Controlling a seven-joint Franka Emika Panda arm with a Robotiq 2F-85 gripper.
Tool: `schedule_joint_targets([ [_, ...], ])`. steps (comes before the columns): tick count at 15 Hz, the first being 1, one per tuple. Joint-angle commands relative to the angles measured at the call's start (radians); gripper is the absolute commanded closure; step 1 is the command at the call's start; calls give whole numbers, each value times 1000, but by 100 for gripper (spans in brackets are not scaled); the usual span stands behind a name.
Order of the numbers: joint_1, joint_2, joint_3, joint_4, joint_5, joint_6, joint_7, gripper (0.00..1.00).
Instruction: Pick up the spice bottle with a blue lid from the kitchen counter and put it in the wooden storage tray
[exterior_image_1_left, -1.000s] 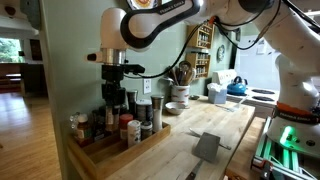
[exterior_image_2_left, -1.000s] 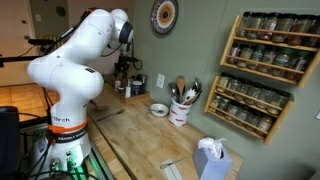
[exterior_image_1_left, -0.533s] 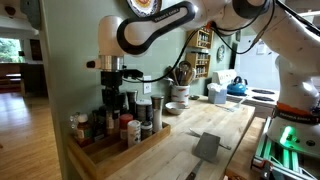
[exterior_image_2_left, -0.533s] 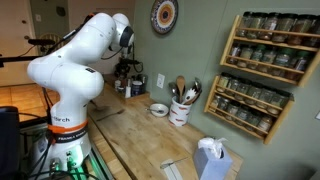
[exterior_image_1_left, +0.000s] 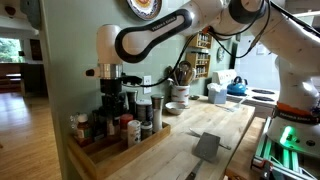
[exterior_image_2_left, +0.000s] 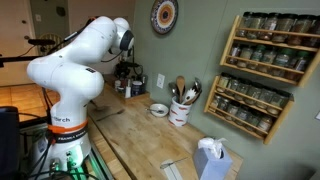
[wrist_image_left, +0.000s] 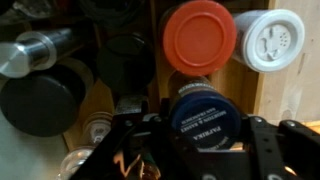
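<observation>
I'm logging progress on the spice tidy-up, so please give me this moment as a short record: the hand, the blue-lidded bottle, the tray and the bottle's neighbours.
hand: low over the wooden storage tray, among the jars
blue-lidded bottle: upright between the hand's fingers in the wrist view
grip: the fingers press on the bottle
tray: at the end of the kitchen counter, crowded with jars
neighbours: red-lidded jar and white shaker-top jar just beyond the bottle
</observation>
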Motion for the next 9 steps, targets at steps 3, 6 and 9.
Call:
schedule_joint_targets([
  [3,25,37,-18,45,-24,-40,11,71],
  [6,28,41,-20,49,-28,-58,4,71],
  [9,38,42,-28,64,-44,-83,5,55],
])
